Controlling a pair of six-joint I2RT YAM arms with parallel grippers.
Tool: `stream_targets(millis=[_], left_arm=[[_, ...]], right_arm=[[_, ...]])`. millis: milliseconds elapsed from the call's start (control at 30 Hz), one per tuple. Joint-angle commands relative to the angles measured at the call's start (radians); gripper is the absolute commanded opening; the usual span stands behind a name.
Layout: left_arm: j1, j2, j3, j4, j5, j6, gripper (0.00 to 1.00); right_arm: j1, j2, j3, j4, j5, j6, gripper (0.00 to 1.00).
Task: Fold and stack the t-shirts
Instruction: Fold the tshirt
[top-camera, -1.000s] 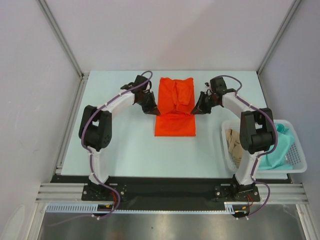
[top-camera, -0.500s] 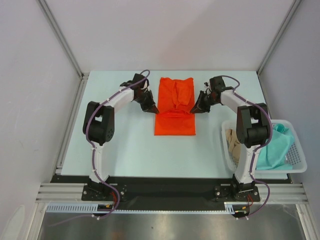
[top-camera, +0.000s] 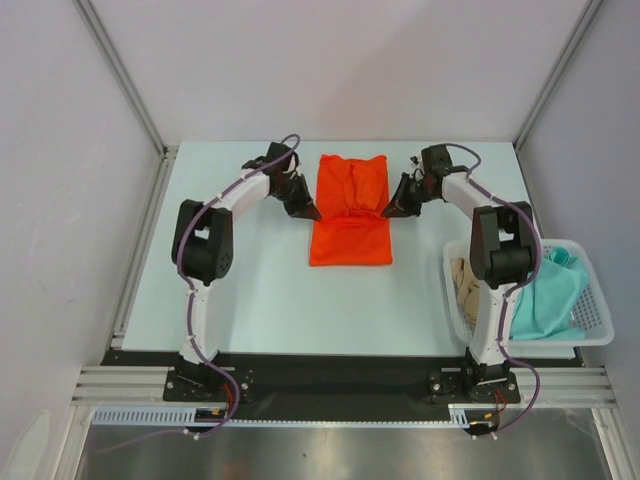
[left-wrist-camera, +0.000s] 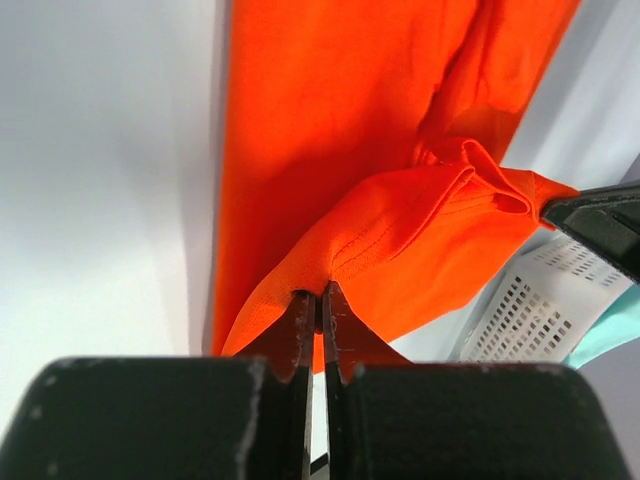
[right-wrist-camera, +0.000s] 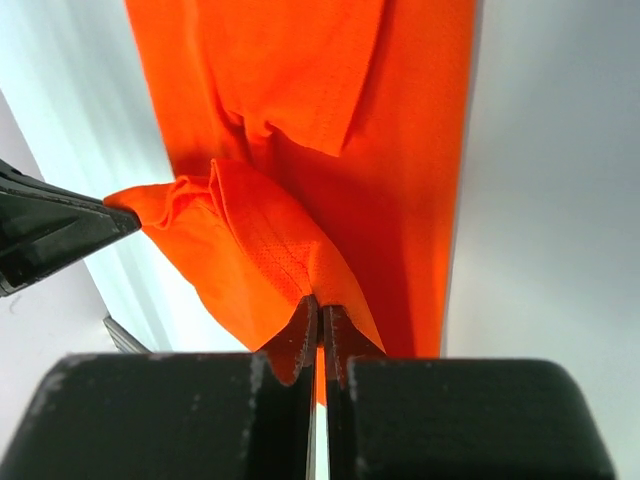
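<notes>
The orange-red t-shirt (top-camera: 350, 210) lies lengthwise in the middle of the table, its near part folded up over the rest. My left gripper (top-camera: 312, 213) is shut on the shirt's left corner (left-wrist-camera: 330, 270) and holds it raised. My right gripper (top-camera: 388, 212) is shut on the right corner (right-wrist-camera: 315, 285) and holds it raised too. The lifted edge sags between them. The teal-green t-shirt (top-camera: 548, 300) and the beige-tan t-shirt (top-camera: 465, 285) lie crumpled in the basket at the right.
A white mesh basket (top-camera: 590, 335) stands at the table's right front edge, beside the right arm's base; its wall also shows in the left wrist view (left-wrist-camera: 530, 300). Metal frame posts stand at the far corners.
Both grippers have moved away from me with the shirt's near edge, carrying the fold farther up the shirt. The visible orange patch has become shorter at the front.
</notes>
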Motion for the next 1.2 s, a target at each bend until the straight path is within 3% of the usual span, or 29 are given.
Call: stream_targets(millis=[0,100,233,333,433,567,600,667,700,867,1167], left_arm=[[0.012,0.026,0.065,0.005,0.024,-0.021,0.05],[0.017,0.045,0.082,-0.001,0.015,-0.022,0.11],[0.021,0.052,0.179,-0.107,-0.096,0.045,0.28],[0.021,0.020,0.283,-0.207,-0.242,0.120,0.39],[0.003,-0.085,0.262,-0.207,-0.322,0.177,0.47],[-0.058,-0.205,0.080,-0.134,-0.273,0.197,0.42],[-0.073,-0.243,-0.027,-0.095,-0.253,0.194,0.35],[-0.104,-0.253,-0.133,-0.008,-0.175,0.180,0.29],[-0.113,-0.239,-0.149,0.026,-0.154,0.164,0.21],[-0.158,-0.161,-0.129,0.078,-0.121,0.162,0.15],[-0.160,-0.005,-0.005,0.086,-0.077,0.136,0.15]], right_arm=[[-0.006,0.025,0.023,-0.009,-0.020,-0.007,0.01],[-0.010,0.045,0.033,-0.013,-0.013,-0.010,0.07],[-0.016,0.071,0.115,-0.085,0.056,-0.046,0.22],[0.002,0.066,0.240,-0.228,0.215,-0.128,0.36],[0.051,0.012,0.271,-0.288,0.355,-0.173,0.46],[0.154,-0.065,0.190,-0.277,0.441,-0.155,0.49],[0.180,-0.078,0.140,-0.247,0.447,-0.135,0.49],[0.236,-0.102,0.095,-0.186,0.447,-0.106,0.46],[0.252,-0.107,0.058,-0.159,0.443,-0.074,0.45],[0.317,-0.086,0.023,-0.063,0.532,0.002,0.37],[0.329,0.040,0.109,-0.058,0.593,0.005,0.36]])
